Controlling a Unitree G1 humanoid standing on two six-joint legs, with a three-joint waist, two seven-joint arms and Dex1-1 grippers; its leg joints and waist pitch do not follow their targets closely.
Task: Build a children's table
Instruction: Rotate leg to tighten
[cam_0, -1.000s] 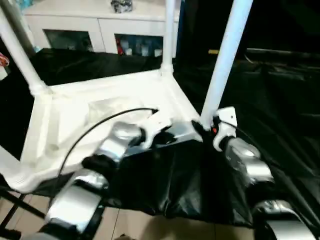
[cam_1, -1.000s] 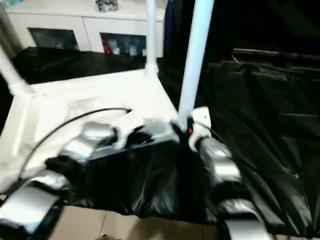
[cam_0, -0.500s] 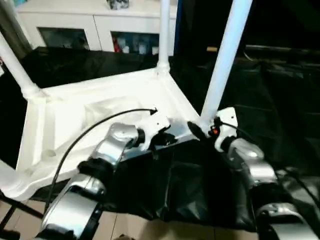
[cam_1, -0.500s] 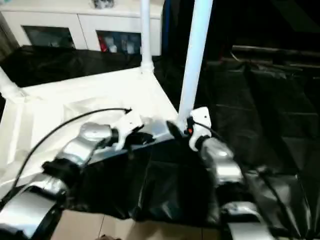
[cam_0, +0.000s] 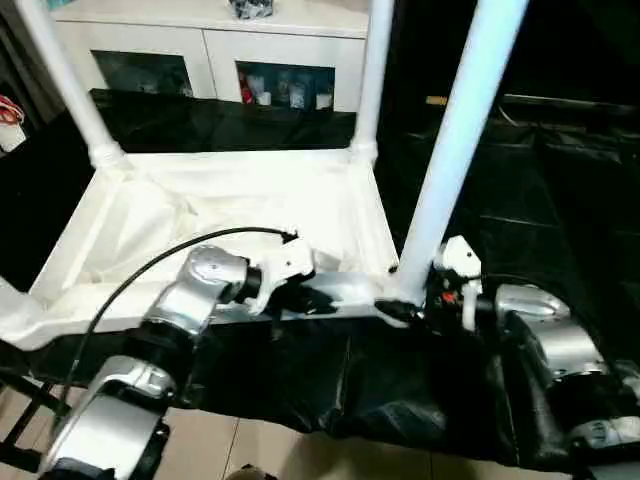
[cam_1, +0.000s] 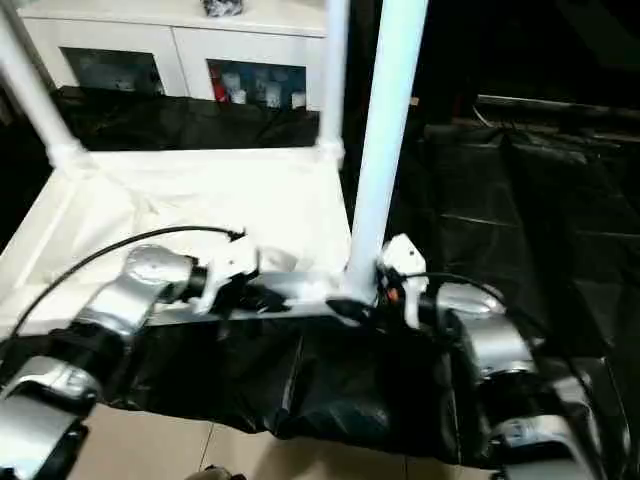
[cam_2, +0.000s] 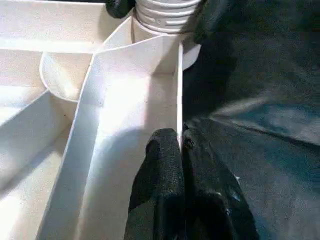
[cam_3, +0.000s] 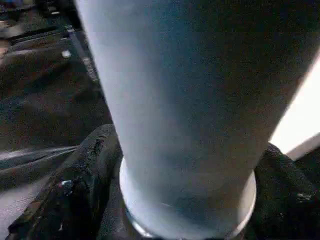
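The white table top (cam_0: 230, 215) lies upside down on the black sheet, ribbed underside up. Four legs stand in its corner sockets: far left (cam_0: 65, 80), far right (cam_0: 372, 70), near left and near right (cam_0: 455, 160). My left gripper (cam_0: 303, 298) is shut on the near rim; in the left wrist view its fingers (cam_2: 165, 165) pinch the thin rim wall (cam_2: 179, 85) just short of the near right socket. My right gripper (cam_0: 402, 308) is closing on the base of the near right leg (cam_3: 170, 100), with a black finger on either side of it.
A white cabinet with glass doors (cam_0: 210, 55) stands behind the table. A crinkled black sheet (cam_0: 570, 190) covers the work surface and hangs over its near edge above the tiled floor (cam_0: 215, 450). A black cable (cam_0: 130, 285) loops over my left forearm.
The table top has swung round with only my left gripper still holding it. Its near rim now lies almost level across the view, and the near right corner has come closer to me.
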